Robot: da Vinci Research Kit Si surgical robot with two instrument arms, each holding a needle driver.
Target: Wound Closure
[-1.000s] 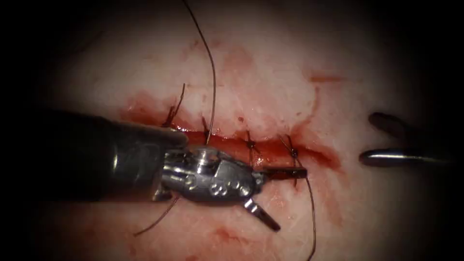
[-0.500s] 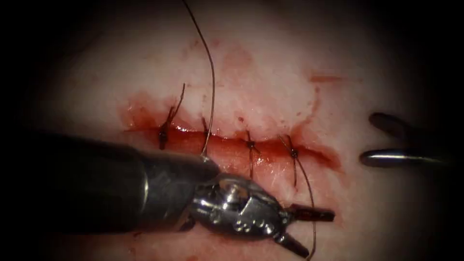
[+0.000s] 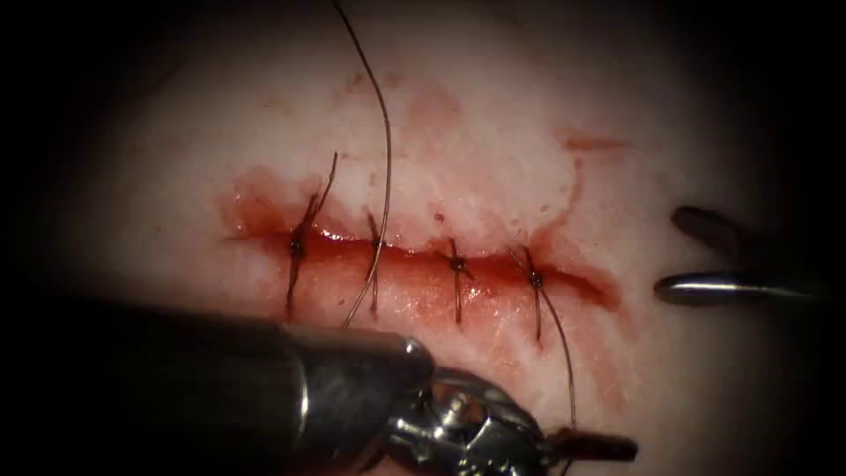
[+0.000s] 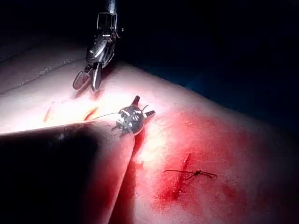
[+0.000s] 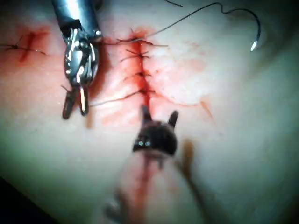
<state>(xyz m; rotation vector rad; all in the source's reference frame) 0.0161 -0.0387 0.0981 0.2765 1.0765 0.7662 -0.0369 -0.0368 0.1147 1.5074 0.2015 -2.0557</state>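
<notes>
Endoscope view: left gripper [image 3: 608, 449] low below cut [image 3: 423, 260], jaws apart, empty; right gripper [image 3: 696, 256] apart, empty.

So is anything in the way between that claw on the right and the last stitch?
Nothing visible: bare tissue and red fluid lie between the open, empty right claw and the rightmost stitch. The left claw, open and holding nothing, sits below the cut. The needle lies free on the tissue.
</notes>
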